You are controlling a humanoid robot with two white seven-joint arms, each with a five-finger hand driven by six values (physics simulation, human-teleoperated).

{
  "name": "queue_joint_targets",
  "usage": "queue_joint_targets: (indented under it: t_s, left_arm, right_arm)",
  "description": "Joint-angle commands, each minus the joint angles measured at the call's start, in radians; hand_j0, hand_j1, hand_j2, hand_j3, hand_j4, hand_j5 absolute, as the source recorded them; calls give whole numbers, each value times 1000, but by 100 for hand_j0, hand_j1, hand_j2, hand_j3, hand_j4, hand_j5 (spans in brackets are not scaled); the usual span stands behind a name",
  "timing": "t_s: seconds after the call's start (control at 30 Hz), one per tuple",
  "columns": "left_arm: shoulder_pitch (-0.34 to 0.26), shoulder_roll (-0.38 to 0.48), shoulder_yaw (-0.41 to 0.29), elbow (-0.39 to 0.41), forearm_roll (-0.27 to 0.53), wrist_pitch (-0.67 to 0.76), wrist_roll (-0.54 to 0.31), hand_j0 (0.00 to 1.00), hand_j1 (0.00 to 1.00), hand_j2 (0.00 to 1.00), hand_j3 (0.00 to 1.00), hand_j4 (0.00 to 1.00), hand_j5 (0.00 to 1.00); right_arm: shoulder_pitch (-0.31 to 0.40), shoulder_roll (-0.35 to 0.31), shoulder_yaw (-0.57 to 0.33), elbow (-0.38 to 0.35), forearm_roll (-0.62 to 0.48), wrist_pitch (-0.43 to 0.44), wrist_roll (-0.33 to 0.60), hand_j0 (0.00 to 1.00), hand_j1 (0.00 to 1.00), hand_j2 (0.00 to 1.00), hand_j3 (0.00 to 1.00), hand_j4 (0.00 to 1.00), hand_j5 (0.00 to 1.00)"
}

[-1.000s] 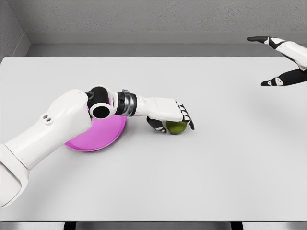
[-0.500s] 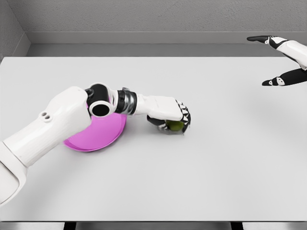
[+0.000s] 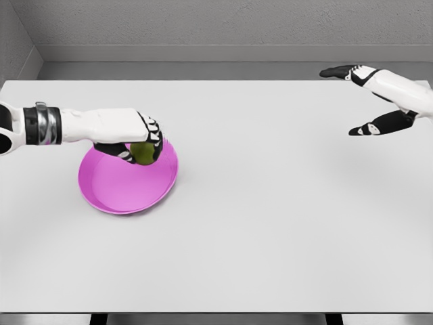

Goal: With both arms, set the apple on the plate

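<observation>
Gripping the apple point(image 3: 143, 152) over the plate's point(image 3: 115, 193) far rim, the left hand point(image 3: 139, 139) was at placing; next, seemingly, lower and release. The right hand point(image 3: 369, 101) hovered spread, far right.

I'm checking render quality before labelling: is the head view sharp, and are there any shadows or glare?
Head view: sharp throughout, no blur or glare; light is soft and even. The plate casts a faint shadow on the table. The apple is dark under the left hand, partly hidden by its fingers.
</observation>
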Motion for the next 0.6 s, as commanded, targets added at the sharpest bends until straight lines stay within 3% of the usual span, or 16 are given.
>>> queue_joint_targets:
  t_s: [0.0, 0.1, 0.17, 0.23, 0.33, 0.4, 0.43, 0.5, 0.57]
  left_arm:
    - [2, 28, 5, 36, 13, 3, -4, 44, 44, 44, 44, 44, 44]
    - [8, 25, 4, 37, 13, 3, -4, 49, 49, 49, 49, 49, 49]
    - [17, 23, 4, 44, 16, 3, -2, 73, 73, 73, 73, 73, 73]
    - [17, 23, 4, 44, 22, 3, -2, 89, 89, 89, 89, 89, 89]
    - [14, 25, 5, 45, 23, 3, -2, 100, 100, 100, 100, 100, 100]
    - [9, 22, 13, 56, 26, 3, 2, 100, 100, 100, 100, 100, 100]
    - [6, 22, 54, 103, 68, 3, 4, 100, 100, 100, 100, 100, 100]
    - [5, 22, 64, 211, 183, 3, 4, 100, 100, 100, 100, 100, 100]
    - [-1, 1, 77, 350, 187, 3, 4, 100, 100, 100, 100, 100, 100]
  right_arm:
    - [0, -2, 3, -4, -7, 3, -1, 100, 100, 100, 100, 100, 100]
    - [0, -3, 2, -4, -7, 3, -1, 100, 100, 100, 100, 100, 100]
    - [0, -3, 3, -4, -7, 3, -1, 100, 100, 100, 100, 100, 100]
    - [0, -3, 3, -6, -7, 3, -1, 100, 100, 100, 100, 100, 100]
    - [5, -20, 3, -6, -7, 3, -1, 100, 100, 100, 100, 100, 100]
    - [6, -20, 3, -6, -7, 3, -1, 100, 100, 100, 100, 100, 100]
    - [8, -20, 3, -6, -7, 3, -1, 100, 100, 100, 100, 100, 100]
    - [9, -20, 3, -6, -7, 3, -1, 100, 100, 100, 100, 100, 100]
    - [9, -20, 3, -6, -7, 3, -1, 100, 100, 100, 100, 100, 100]
